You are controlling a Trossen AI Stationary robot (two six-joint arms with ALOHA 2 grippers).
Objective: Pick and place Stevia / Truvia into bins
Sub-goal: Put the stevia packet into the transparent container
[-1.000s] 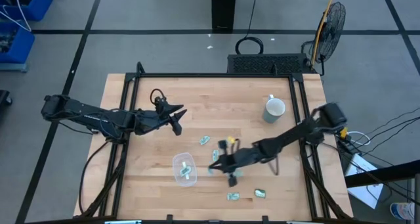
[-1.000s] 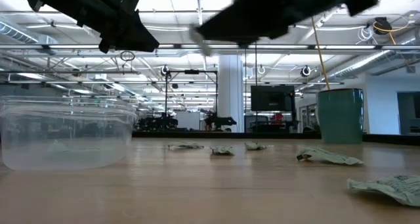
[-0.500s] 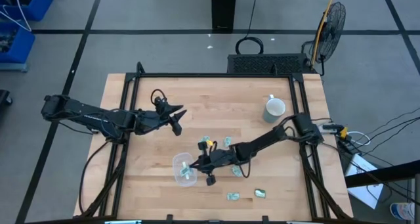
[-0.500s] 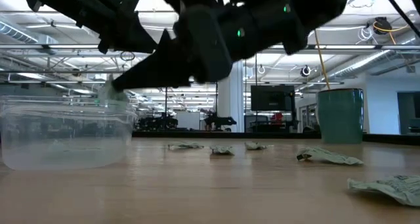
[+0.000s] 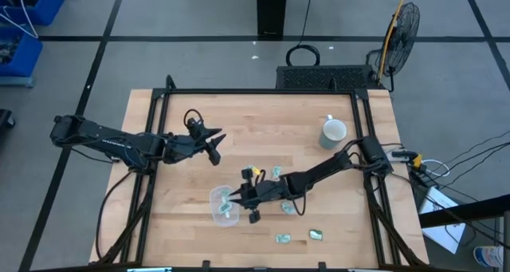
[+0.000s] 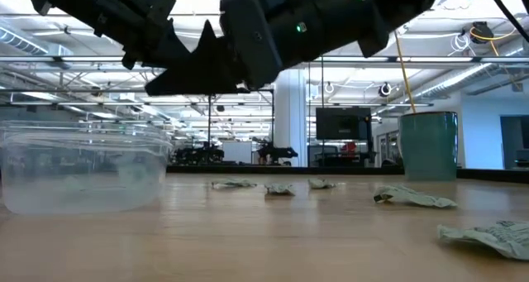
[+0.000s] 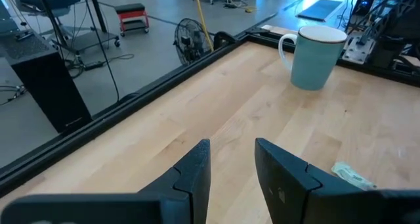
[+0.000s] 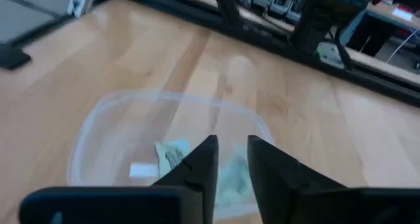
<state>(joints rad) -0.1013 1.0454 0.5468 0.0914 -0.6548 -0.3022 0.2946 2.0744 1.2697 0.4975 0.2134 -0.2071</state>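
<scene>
Landmark: small clear plastic bin with rounded corners [image 5: 224,206].
Right gripper [image 5: 233,198]: above the bin's rim; fingers [image 8: 200,166] slightly parted, nothing between them.
Bin contents: pale green-white Stevia packets [image 8: 172,154].
Loose packets [image 5: 317,234]: scattered beside the bin, toward the grey-white mug [image 5: 333,132].
Left gripper [image 5: 215,143]: well apart from the bin, released, empty.

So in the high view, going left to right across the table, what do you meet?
Left gripper → clear bin with the right gripper over it → loose packet → packet near the front edge → mug.
</scene>
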